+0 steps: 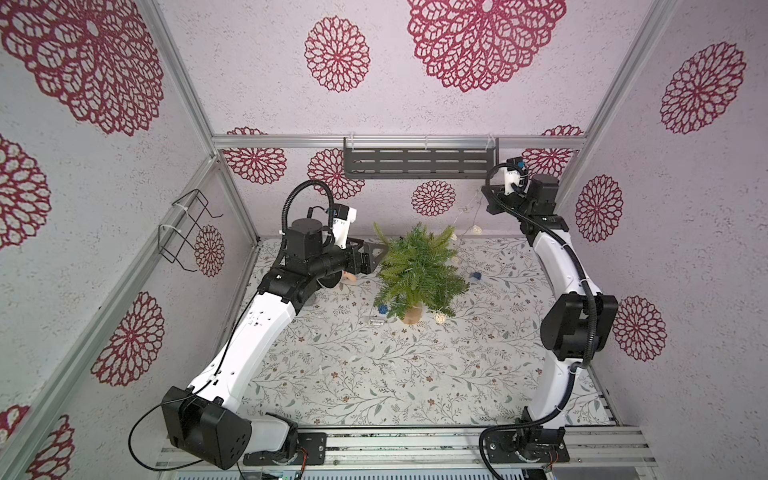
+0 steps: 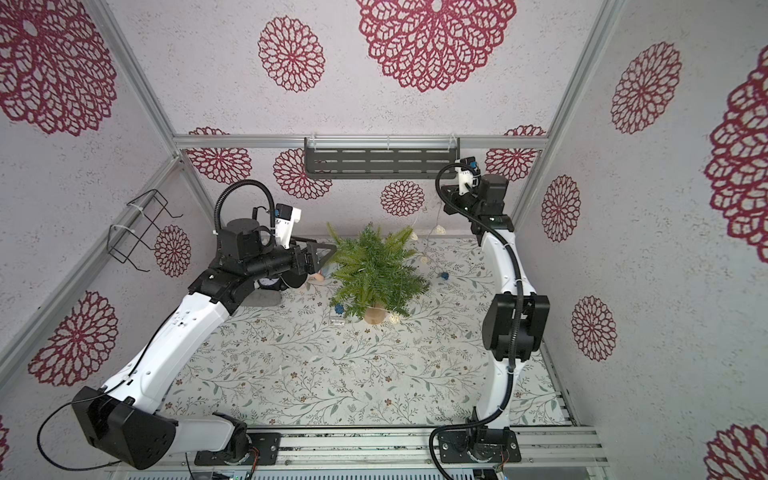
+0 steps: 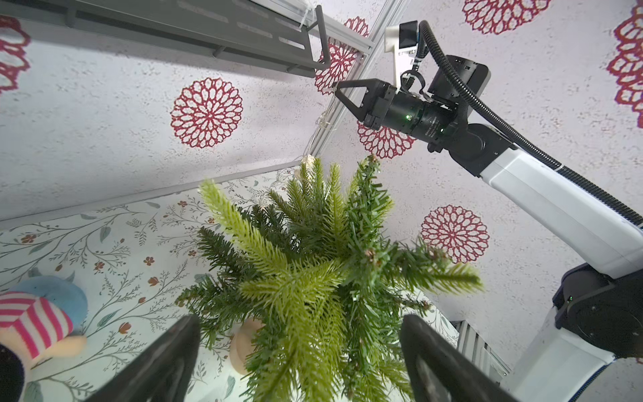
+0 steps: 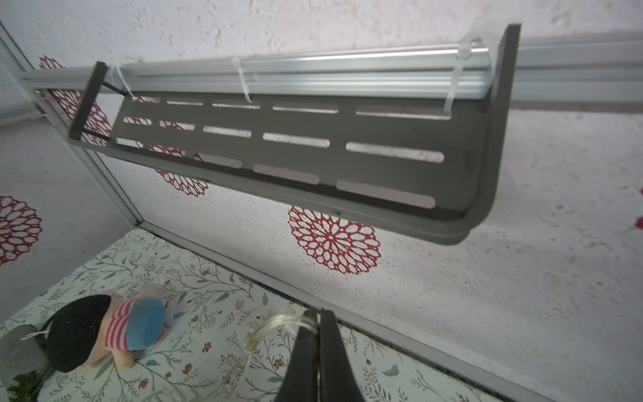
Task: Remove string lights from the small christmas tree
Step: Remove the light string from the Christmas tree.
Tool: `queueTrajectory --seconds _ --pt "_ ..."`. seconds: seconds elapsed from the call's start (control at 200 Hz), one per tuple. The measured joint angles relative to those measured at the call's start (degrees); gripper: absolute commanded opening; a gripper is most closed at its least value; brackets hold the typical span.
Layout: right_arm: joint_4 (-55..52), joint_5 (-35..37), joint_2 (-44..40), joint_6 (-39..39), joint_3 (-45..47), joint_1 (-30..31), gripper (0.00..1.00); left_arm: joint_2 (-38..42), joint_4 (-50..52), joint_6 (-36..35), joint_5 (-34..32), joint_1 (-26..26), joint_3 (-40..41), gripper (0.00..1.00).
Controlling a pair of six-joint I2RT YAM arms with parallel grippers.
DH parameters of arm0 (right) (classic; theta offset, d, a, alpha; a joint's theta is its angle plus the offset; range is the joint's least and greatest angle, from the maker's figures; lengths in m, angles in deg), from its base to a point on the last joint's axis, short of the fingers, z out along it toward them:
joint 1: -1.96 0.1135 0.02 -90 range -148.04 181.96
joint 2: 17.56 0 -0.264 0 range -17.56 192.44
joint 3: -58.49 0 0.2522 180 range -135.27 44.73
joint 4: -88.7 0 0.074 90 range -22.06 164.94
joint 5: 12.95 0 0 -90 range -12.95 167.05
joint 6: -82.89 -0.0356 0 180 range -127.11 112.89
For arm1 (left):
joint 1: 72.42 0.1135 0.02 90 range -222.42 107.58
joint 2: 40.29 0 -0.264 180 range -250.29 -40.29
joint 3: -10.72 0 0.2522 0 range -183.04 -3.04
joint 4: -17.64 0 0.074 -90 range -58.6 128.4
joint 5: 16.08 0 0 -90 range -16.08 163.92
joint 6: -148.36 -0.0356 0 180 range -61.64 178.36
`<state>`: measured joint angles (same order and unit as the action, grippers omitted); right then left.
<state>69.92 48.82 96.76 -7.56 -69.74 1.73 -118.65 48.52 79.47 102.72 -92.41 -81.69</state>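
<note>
The small christmas tree (image 1: 419, 270) (image 2: 374, 270) stands upright on its tan base (image 1: 411, 313) near the back of the table. My left gripper (image 1: 374, 257) (image 3: 301, 320) is open at the tree's left side, with green branches between its fingers (image 3: 174, 355). The string lights' (image 4: 271, 325) pale wire is pinched in my right gripper (image 4: 315, 315), which is shut and raised near the back right corner (image 1: 489, 199). From there the wire (image 1: 473, 216) hangs down to the tree. Cream (image 1: 477, 230) and blue (image 1: 478, 275) balls hang or lie around it. A clear battery box (image 1: 376, 321) lies by the base.
A plush toy (image 4: 132, 323) (image 3: 34, 320) in a striped shirt lies on the floral tablecloth behind the left gripper. A dark slotted shelf (image 1: 419, 162) hangs on the back rail just left of the right gripper. A wire basket (image 1: 187, 228) hangs on the left wall.
</note>
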Motion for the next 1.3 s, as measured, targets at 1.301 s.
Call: queueTrajectory --seconds 1.301 --pt "4.1 -2.1 6.8 -2.7 -11.6 1.0 0.00 2.1 1.0 0.1 -0.9 0.0 0.0 0.95"
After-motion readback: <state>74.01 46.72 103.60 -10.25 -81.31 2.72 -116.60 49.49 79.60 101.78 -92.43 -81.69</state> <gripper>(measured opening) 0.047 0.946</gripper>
